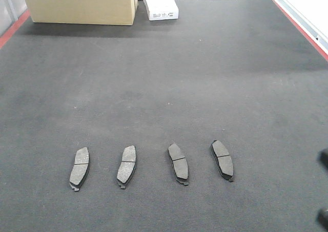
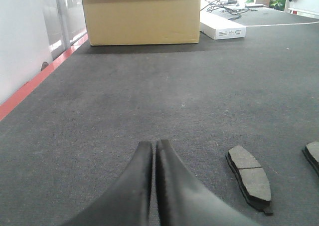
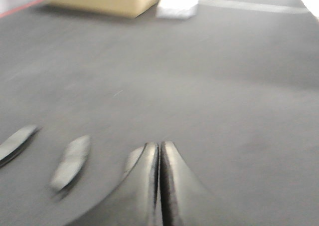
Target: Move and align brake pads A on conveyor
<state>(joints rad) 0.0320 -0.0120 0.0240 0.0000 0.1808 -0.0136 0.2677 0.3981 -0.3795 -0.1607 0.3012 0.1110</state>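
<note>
We see four brake pads A on conveyor (image 1: pixel 164 88), row near 6 o'clock edge of front view.
First pad (image 1: pixel 79 169), second pad (image 1: pixel 126 166): tops lean toward 1 o'clock.
Third pad (image 1: pixel 178 163), fourth pad (image 1: pixel 222 160): lean toward 11.
We judge placing done, alignment too.
Left gripper (image 2: pixel 153 145) fingers pressed together, empty.
Right gripper (image 3: pixel 159 146) fingers likewise together, empty; view blurred.

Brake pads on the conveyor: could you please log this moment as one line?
brake pads: four in row | conveyor | left hand: shut, empty | right hand: shut, empty
</note>
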